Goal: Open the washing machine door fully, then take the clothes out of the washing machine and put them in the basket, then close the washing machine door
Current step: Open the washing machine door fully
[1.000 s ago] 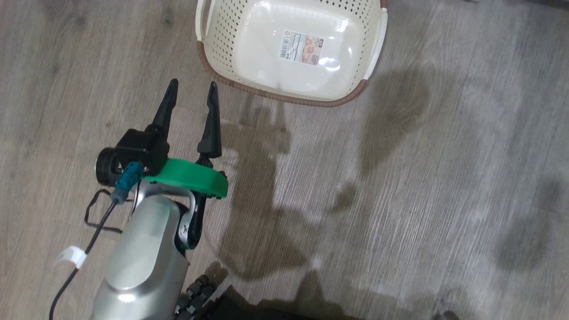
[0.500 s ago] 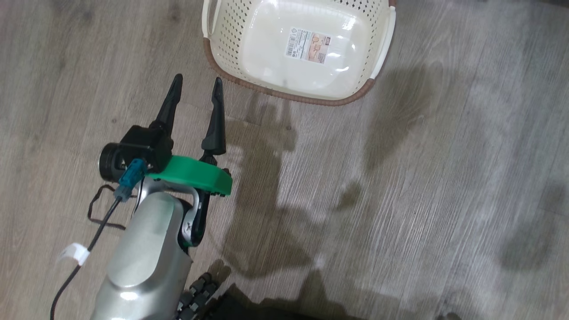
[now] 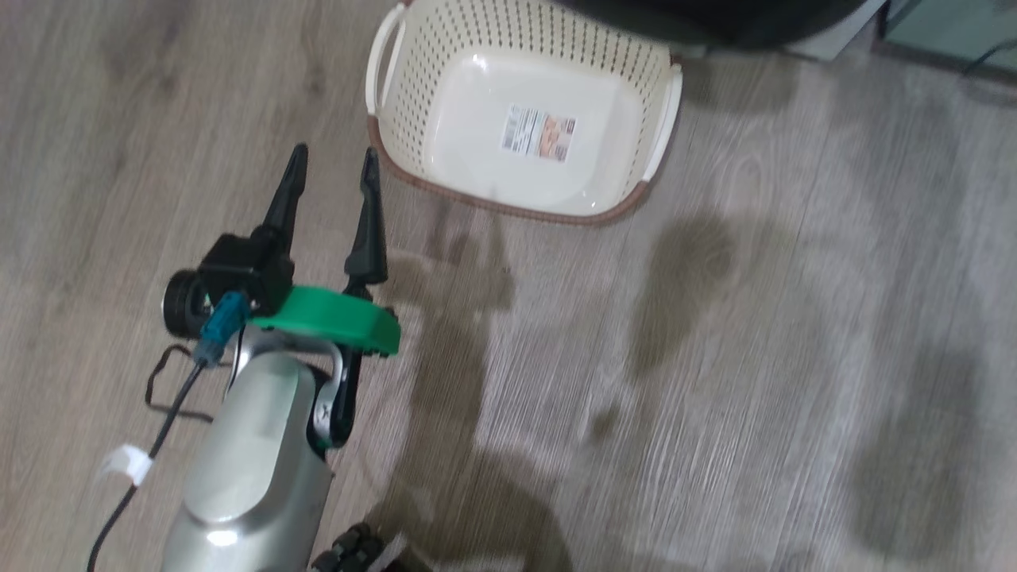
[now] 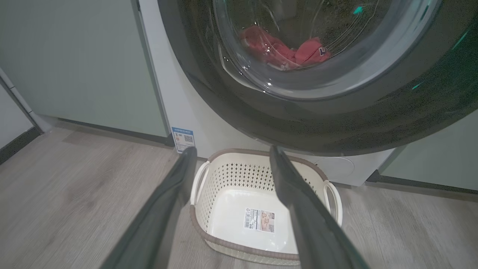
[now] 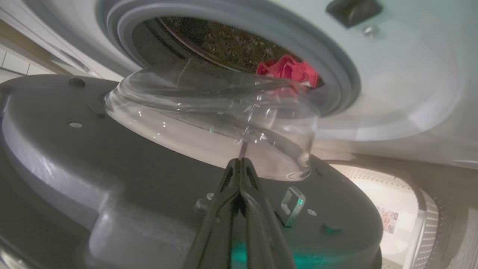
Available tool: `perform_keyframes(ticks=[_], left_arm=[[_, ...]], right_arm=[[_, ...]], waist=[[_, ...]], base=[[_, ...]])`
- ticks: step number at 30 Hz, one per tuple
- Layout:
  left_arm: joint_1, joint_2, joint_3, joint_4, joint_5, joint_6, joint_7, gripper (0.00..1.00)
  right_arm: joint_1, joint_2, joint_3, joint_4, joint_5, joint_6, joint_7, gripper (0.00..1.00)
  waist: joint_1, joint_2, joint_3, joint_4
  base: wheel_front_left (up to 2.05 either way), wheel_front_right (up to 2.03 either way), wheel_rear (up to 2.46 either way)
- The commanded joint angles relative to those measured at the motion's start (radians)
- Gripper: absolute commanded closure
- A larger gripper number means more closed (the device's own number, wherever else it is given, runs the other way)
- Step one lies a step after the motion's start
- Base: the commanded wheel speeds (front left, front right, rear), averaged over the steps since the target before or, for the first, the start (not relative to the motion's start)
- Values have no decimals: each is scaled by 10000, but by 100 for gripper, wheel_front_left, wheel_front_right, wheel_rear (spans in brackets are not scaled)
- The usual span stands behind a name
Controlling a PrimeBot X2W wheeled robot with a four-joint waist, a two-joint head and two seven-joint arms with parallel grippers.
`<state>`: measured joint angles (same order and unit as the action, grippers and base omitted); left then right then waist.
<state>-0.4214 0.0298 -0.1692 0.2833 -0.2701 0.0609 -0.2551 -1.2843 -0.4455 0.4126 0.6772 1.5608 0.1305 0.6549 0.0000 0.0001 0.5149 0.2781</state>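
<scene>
So the red clothes (image 5: 285, 69) sit in the drum (image 5: 224, 45) behind the part-open door (image 4: 298, 127), basket (image 3: 508, 208) on the floor (image 3: 715, 357) just below showing its label (image 3: 539, 133), left gripper (image 3: 334, 151) spread wide, right gripper (image 5: 239, 160) pinched together.

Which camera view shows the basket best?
The head view: the basket shows nearly whole from above: both handles, label, bare bottom. The left wrist view shows it below the washing machine door, a finger of the left gripper across it. The right wrist view catches one corner behind that door.
</scene>
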Motion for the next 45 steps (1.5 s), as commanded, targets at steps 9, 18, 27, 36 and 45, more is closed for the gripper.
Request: perform_keyframes(ticks=[9,18,27,36,45], left_arm=[[850,204,877,48,447,-207,-67,0],[1503,204,954,165,642,-298,-67,0],[2018,204,953,284,855,-401,-67,0],[2256,204,862,378,1021,-520,-67,0],[2154,204,1018,515,1091,-591,-67,0]], right_arm=[[1954,699,253,-986,498,2,360,100],[3499,1176,326,-1205,717,2,535,100],[4544,1723,276,-1262,788,2,655,100],[5294,2191,198,-1251,734,2,658,100],[5799,2971,361,-1217,505,2,523,100]], waist=[[0,-1,-1481,-9],[0,-1,-2709,296],[0,-1,-3633,782],[0,-1,-4167,1517],[0,-1,-4456,2256]], base=[[0,0,0],[0,0,0],[0,0,0],[0,0,0],[0,0,0]])
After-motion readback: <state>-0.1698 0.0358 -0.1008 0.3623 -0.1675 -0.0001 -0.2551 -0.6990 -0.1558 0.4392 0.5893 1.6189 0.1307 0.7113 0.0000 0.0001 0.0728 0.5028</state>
